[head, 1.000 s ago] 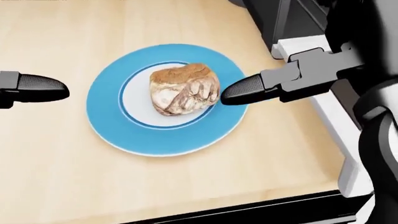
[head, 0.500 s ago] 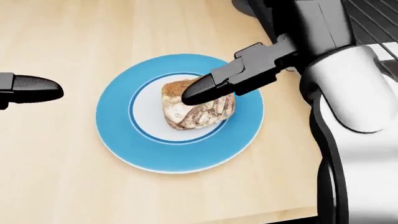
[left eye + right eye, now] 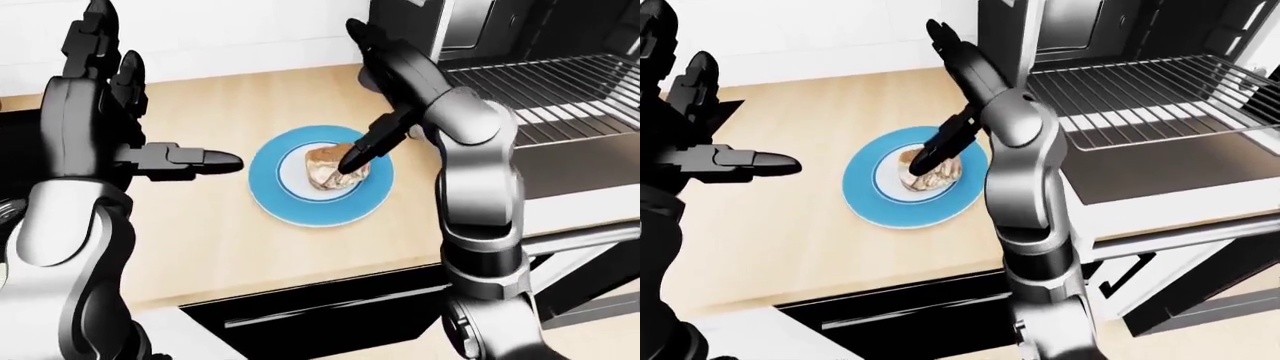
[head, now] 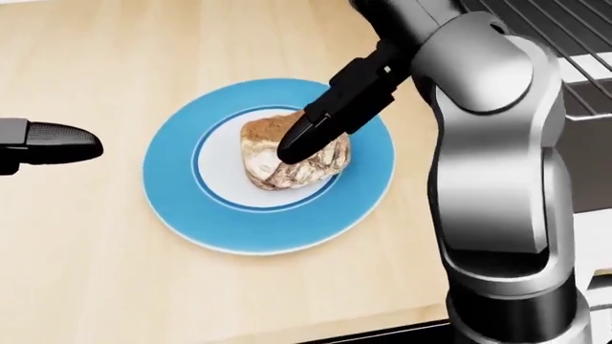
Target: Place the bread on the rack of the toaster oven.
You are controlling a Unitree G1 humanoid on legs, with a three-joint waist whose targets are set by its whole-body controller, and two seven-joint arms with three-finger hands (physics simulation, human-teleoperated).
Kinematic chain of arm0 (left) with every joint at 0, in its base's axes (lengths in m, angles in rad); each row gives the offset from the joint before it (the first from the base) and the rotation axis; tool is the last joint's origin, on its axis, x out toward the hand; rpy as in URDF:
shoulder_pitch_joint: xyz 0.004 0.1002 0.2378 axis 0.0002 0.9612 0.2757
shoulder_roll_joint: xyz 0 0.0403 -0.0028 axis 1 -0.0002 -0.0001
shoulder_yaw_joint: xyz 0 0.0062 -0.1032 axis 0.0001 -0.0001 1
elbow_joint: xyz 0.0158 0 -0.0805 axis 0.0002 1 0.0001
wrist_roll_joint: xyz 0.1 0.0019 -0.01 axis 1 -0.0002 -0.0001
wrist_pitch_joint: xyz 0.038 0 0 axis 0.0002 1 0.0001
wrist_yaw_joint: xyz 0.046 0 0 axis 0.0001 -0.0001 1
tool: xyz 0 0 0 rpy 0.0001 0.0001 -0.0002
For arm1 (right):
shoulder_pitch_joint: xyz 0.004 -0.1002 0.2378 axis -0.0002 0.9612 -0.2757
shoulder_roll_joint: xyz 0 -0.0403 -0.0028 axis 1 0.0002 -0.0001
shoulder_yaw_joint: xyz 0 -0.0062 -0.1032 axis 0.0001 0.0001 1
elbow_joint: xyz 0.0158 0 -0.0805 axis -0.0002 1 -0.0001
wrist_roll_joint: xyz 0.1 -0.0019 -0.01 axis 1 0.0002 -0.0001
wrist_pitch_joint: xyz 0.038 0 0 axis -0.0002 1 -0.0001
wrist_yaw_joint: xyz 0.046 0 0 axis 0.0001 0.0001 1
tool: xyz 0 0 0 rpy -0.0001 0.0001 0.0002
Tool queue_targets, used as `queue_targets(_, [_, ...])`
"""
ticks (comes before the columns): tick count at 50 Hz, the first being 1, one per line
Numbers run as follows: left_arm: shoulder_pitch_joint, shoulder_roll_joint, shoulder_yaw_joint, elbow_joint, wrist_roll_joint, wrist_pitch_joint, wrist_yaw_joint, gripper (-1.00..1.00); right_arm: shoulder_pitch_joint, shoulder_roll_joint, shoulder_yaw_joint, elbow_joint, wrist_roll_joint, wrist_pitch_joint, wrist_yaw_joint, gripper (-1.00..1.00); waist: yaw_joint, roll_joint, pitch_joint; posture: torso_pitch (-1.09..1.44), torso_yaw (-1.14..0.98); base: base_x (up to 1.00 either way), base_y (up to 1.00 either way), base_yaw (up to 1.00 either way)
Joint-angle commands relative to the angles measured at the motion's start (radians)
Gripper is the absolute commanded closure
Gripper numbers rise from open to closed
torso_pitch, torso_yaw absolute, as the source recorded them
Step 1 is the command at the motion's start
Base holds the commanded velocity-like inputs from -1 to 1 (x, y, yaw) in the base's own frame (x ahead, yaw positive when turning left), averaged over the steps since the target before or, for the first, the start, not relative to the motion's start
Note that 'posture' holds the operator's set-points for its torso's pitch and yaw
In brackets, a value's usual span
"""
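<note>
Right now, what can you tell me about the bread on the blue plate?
The bread is one lumpy, rounded piece, golden brown on top with paler, marbled sides. It sits on the white middle of the blue-rimmed plate, on the light wooden counter. One dark finger of the right hand reaches down onto its top; whether it presses in is hard to tell. Nothing grips the bread. The toaster oven rack stands empty off to the view's right.
</note>
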Motion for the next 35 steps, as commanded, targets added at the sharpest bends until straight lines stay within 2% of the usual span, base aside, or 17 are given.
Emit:
queue_targets(1, [-0.024, 0.011, 0.007, -0.017, 0.008, -0.028, 0.001, -1.0, -0.043, -0.002, -0.009, -0.005, -0.031, -0.038, 0.022, -1.0, 0.0, 0.003, -0.024, 0.0, 0.0, 0.0, 0.0, 0.0])
queue_targets(10, [-0.01, 0.007, 0.019, -0.035, 0.001, -0.019, -0.008, -1.0, -0.088, -0.006, -0.029, 0.133, -0.063, -0.124, 0.068, -1.0, -0.001, 0.005, -0.027, 0.0, 0.0, 0.0, 0.0, 0.0])
queue_targets(24, [0.017, 0.002, 0.025, -0.042, 0.001, -0.033, -0.015, -1.0, -0.15, 0.019, -0.013, 0.252, -0.1, -0.183, 0.14, -1.0, -0.002, 0.009, -0.028, 0.0, 0.0, 0.0, 0.0, 0.0])
queue_targets(25, [0.027, 0.002, 0.031, -0.053, -0.001, -0.031, -0.019, -1.0, -0.168, 0.011, -0.007, 0.327, -0.096, -0.224, 0.148, -1.0, -0.002, 0.009, -0.029, 0.0, 0.0, 0.0, 0.0, 0.0])
queue_targets(35, [0.023, 0.002, 0.03, -0.047, -0.002, -0.033, -0.018, -1.0, -0.2, 0.024, -0.015, 0.408, -0.125, -0.276, 0.177, -1.0, -0.003, 0.012, -0.03, 0.0, 0.0, 0.0, 0.0, 0.0])
